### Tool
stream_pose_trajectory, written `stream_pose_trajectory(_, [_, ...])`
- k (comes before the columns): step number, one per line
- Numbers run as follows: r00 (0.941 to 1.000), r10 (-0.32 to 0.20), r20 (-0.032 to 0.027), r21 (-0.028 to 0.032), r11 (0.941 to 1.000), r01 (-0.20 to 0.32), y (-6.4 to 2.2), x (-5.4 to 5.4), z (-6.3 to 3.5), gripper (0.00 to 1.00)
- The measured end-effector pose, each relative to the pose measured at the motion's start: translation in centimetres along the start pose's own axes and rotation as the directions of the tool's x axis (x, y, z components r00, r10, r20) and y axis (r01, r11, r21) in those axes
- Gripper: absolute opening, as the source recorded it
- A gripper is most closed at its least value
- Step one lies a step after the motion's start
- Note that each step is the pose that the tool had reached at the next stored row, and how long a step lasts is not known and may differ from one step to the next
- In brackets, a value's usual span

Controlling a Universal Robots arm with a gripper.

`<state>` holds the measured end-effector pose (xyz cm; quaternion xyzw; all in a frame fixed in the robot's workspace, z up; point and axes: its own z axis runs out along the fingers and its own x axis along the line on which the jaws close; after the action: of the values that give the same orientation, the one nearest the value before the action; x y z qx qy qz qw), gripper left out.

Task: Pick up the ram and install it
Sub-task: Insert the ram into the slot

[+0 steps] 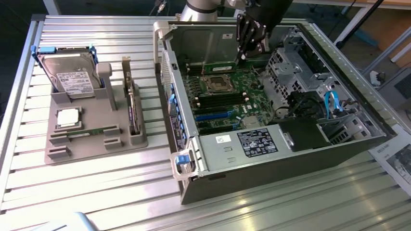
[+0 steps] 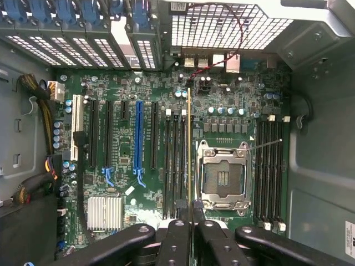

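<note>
Now, starting at the exterior view's left: passing over the grey moulded plastic parts tray (image 1: pixel 96 144) resting on the ribbed aluminium desk (image 1: pixel 77 192), with a spare slim green memory stick (image 1: pixel 86 131) standing on edge in its slotted holders. Moving right, reaching down into the open dark-grey steel computer case (image 1: pixel 257 178) with the black two-fingered tool (image 1: pixel 243 57). Pinching the ram, a long, slim green circuit-board stick (image 2: pixel 189 138), between narrowly closed fingers, gripping nothing else. Holding it on edge above the green motherboard (image 2: pixel 138 83), not yet seated in any slot. Showing in the wrist view as a thin line running straight out from the tool (image 2: pixel 191 223), long axis lying parallel to the black memory slots (image 2: pixel 175 160). Hanging just beside that bank of slots, between it and the square silver processor socket (image 2: pixel 222 177). Judging by this, being lined up in direction, but appearing slightly off to the socket side of the nearest slot rather than squarely over it.
</note>
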<state>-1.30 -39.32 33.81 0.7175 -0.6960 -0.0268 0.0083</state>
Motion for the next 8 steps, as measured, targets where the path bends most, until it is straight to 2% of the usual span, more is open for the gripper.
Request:
stream_pose_trajectory(5, [1.0000,0.000,0.0021,0.0016,1.0000,0.000,0.00,0.00,0.00,0.12])
stream_pose_trajectory(8, [1.0000,0.000,0.0011,0.0015,1.0000,0.000,0.00,0.01,0.00,0.12])
